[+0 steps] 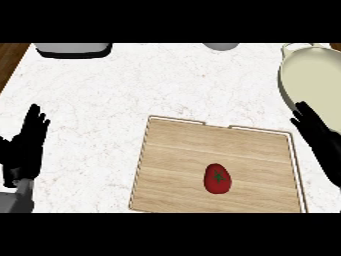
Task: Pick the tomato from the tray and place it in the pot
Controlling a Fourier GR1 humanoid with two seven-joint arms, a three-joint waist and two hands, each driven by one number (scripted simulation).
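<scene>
The tomato [217,178], probably soft and light, is lying left of the right hand [326,150], fingers apart, likely needing a gentle hold round its sides

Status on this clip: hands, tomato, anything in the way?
Left hand open, resting at the left edge. Right hand open, by the pot. Tomato on the tray, untouched. Nothing between tomato and pot.
</scene>
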